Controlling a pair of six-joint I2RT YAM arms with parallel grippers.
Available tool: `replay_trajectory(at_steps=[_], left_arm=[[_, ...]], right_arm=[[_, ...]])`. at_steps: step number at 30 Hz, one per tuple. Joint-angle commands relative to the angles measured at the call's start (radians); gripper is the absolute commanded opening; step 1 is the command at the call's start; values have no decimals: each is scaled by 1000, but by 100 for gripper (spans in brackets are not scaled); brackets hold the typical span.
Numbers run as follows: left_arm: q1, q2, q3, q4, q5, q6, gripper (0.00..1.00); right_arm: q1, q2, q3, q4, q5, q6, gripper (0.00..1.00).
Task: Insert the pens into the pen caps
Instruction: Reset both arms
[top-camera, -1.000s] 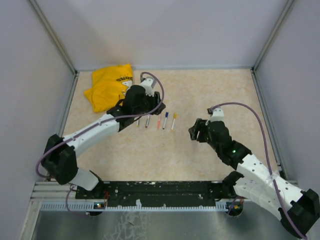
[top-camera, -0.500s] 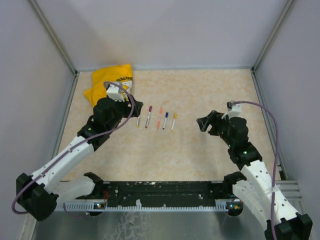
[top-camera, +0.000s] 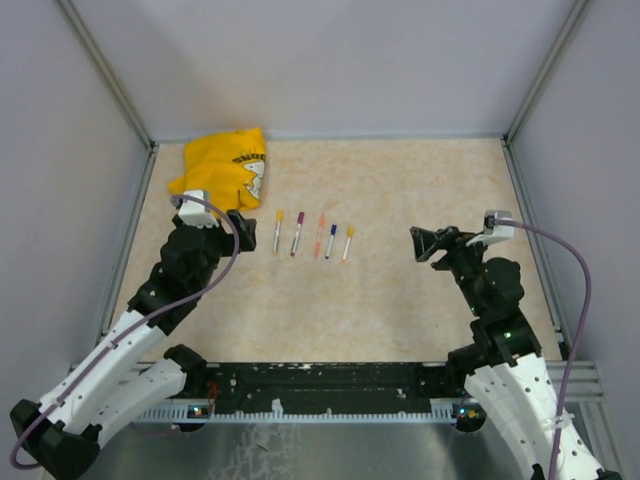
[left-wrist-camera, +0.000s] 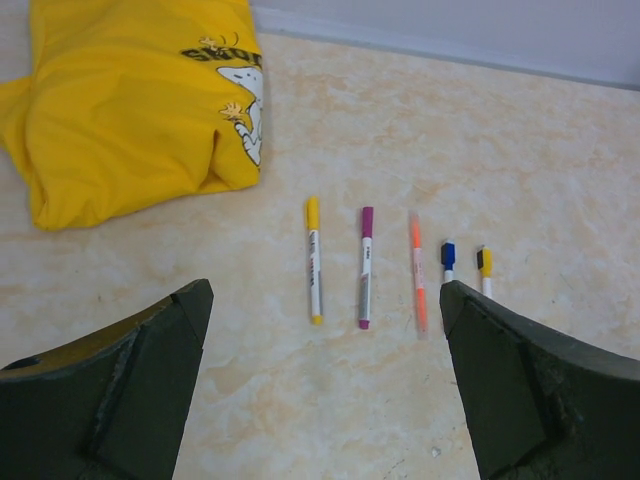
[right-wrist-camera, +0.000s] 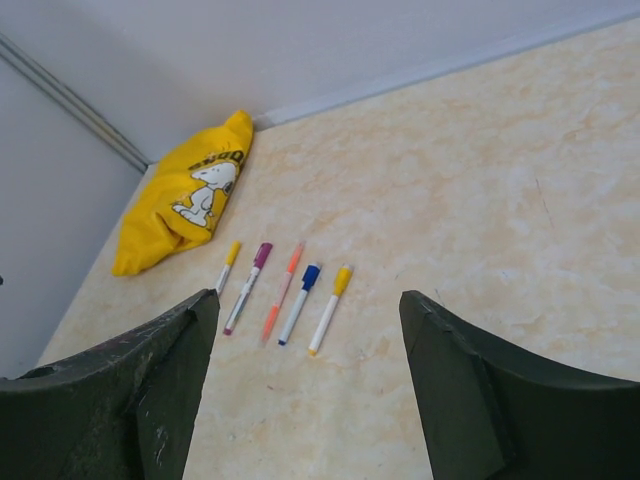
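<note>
Soft creased yellow cloth (left-wrist-camera: 130, 120), smooth plastic pens (left-wrist-camera: 365, 275), matt mottled beige tabletop (left-wrist-camera: 560, 170)

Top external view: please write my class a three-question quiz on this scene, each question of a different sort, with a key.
1. How many pens lie in the row?
2. True or false: the left claw holds a pen.
3. Which colour is the cap of the pen nearest the yellow cloth? A blue, B yellow, C purple.
Key: 1 five; 2 false; 3 B.
</note>
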Motion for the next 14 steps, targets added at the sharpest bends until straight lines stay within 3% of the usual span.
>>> replay_trajectory(at_steps=[1,14], left_arm=[[2,-48,-32,-42,-85,4,100],[2,-97,-42,-47,-139,-21,100]], right_arm=[[-6,-16,-15,33,30,-43,74],[-7,6,-32,56,24,-78,74]])
